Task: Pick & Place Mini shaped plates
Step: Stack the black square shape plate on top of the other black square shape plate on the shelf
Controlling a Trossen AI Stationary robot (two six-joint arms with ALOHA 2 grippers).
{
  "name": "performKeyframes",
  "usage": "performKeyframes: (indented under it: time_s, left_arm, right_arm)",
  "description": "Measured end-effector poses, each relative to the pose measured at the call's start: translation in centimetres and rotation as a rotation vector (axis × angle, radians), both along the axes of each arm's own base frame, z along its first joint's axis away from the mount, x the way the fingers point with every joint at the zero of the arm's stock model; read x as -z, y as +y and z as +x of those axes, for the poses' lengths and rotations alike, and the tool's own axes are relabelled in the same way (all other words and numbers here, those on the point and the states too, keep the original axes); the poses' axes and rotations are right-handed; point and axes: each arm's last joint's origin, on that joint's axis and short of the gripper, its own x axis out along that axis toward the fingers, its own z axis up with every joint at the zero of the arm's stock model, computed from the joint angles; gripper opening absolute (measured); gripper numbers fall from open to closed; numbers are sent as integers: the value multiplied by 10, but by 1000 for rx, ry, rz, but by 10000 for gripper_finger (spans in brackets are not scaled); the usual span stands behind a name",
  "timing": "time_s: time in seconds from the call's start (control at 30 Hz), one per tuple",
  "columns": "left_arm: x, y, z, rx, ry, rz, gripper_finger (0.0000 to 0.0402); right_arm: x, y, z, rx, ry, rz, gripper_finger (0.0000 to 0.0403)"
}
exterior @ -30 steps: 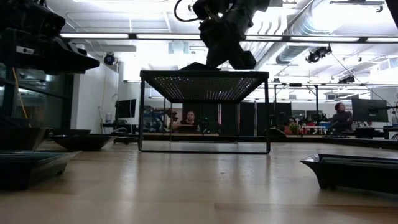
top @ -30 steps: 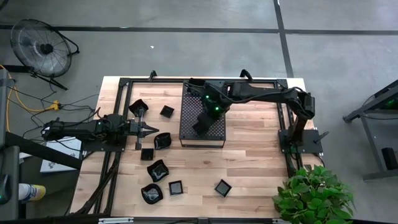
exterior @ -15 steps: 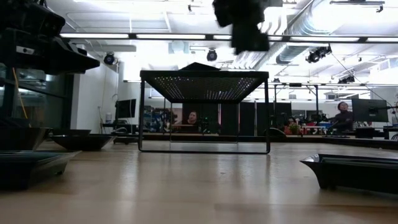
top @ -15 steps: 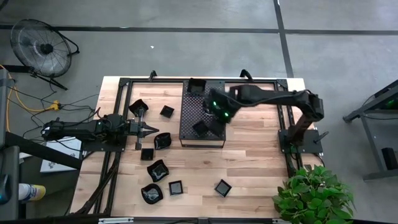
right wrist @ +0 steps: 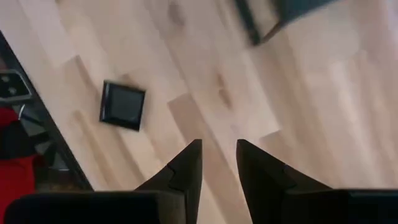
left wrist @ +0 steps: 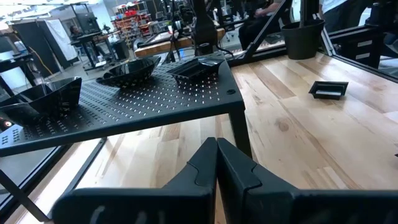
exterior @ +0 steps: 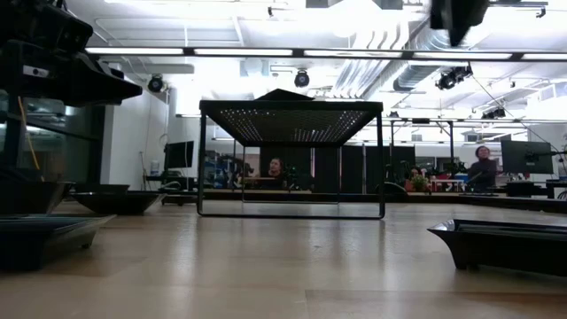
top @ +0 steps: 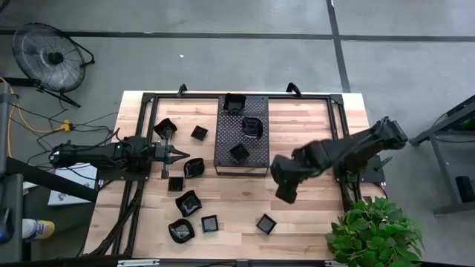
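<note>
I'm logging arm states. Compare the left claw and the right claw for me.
The left claw is shut, fingers pressed together; the right claw is open, with a gap between its fingers. The left claw points level at the perforated tray; the right claw looks down on bare wood near a square plate. Both are empty.

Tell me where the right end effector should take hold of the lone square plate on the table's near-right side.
Grip the square plate by one raised rim edge, coming from straight above. It lies flat on the table with clear wood around it, and the right end effector is open.
</note>
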Motion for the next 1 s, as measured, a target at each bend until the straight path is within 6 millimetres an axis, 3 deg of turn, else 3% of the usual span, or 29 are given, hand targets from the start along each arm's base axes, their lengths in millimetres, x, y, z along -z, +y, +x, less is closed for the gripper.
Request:
performKeyframes:
  time_s: [0.33,0.63,1.0]
  left_arm:
    - [0,0,0,0,0,0,1]
    - [0,0,0,0,0,0,1]
    - [0,0,0,0,0,0,1]
  right_arm:
    - [55,48,-13,4,-45,83,94]
    - [114,63,-7,28,-59,120,94]
    - [154,73,18,23,-84,149,94]
